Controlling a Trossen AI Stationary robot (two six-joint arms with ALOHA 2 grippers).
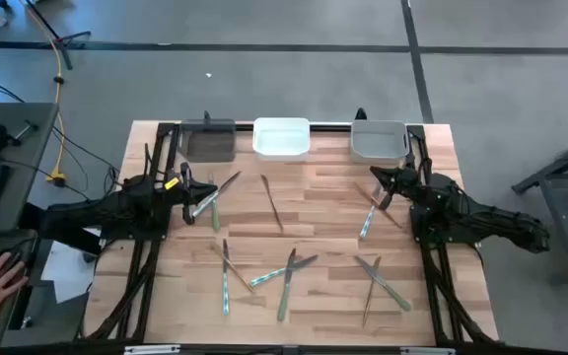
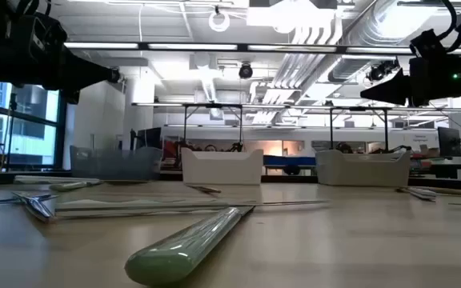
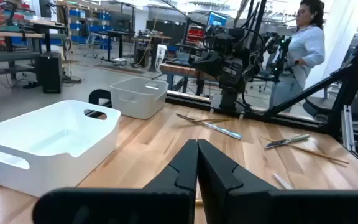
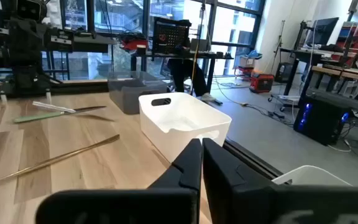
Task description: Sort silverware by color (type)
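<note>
Sorting not begun: silverware (image 1: 286, 268) lies scattered across the surface (image 1: 314, 212), centre and lower frame; three bins (image 1: 281, 137) at upper centre. Left gripper (image 1: 187, 187) and right gripper (image 1: 375, 176) hover, fingers clenched, empty. Next: open over one piece.

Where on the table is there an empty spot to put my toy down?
Bare wood lies mid-table between the brown knife and the right pincer, just in front of the white bin and grey bin. The front half is crowded with crossed silverware, and more lies by the left pincer.

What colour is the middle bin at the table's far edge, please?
White; clearest in the high view.
</note>
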